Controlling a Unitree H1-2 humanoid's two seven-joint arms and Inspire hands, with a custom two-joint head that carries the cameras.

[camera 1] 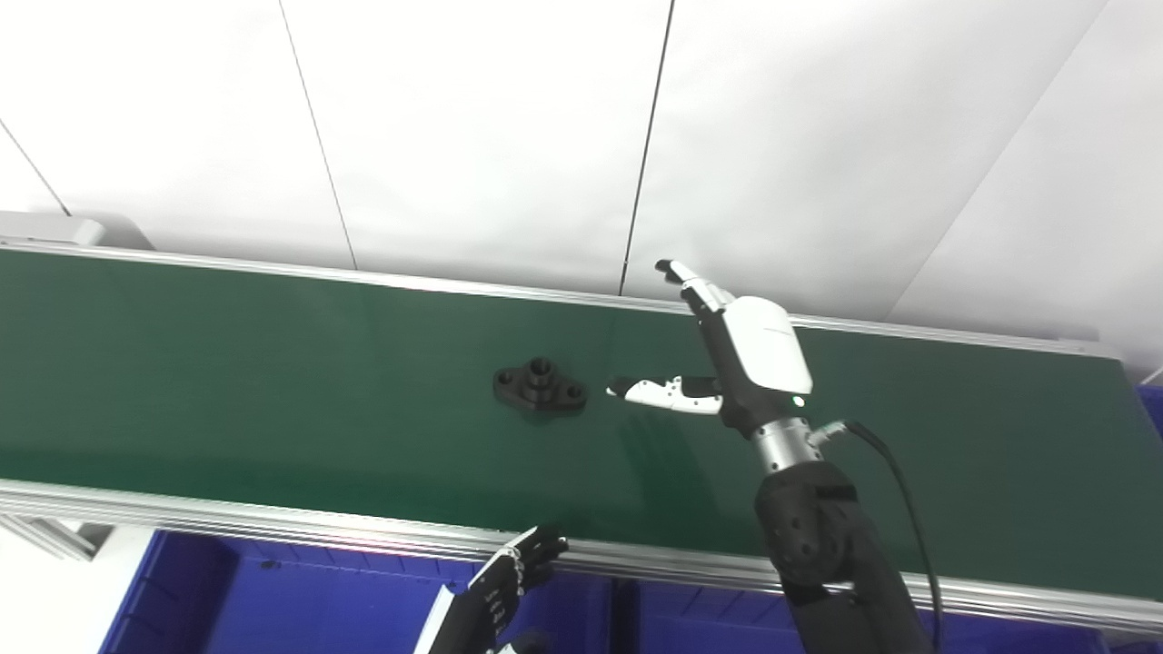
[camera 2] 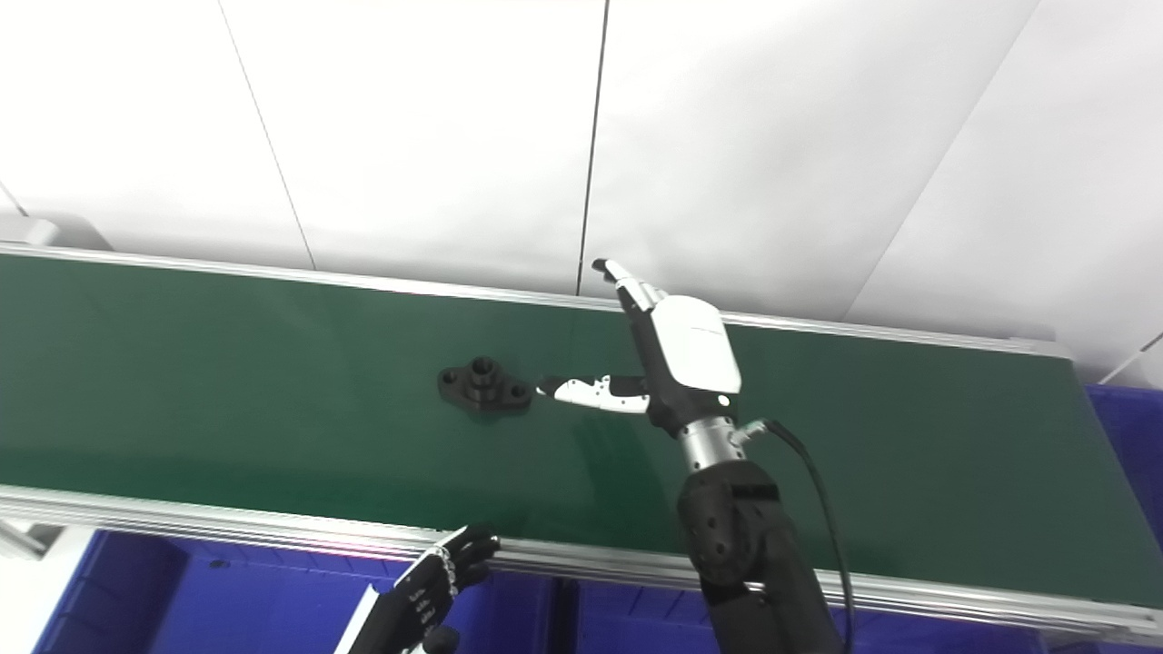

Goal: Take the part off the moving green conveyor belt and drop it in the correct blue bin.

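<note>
- The small black metal flange part, an oval base with a raised round hub and a bolt hole at each end, lies flat on the dark green conveyor belt, near the belt's middle.
- Its long axis runs roughly along the belt; the hub points straight up.
- The right hand, white-shelled on a black arm, hovers over the belt just right of the part, not touching it, fingers spread and holding nothing; its thumb tip points at the part.
- The left hand, black, sits low at the belt's near aluminium rail above the blue plastic bins; it is open, not closed.
</note>
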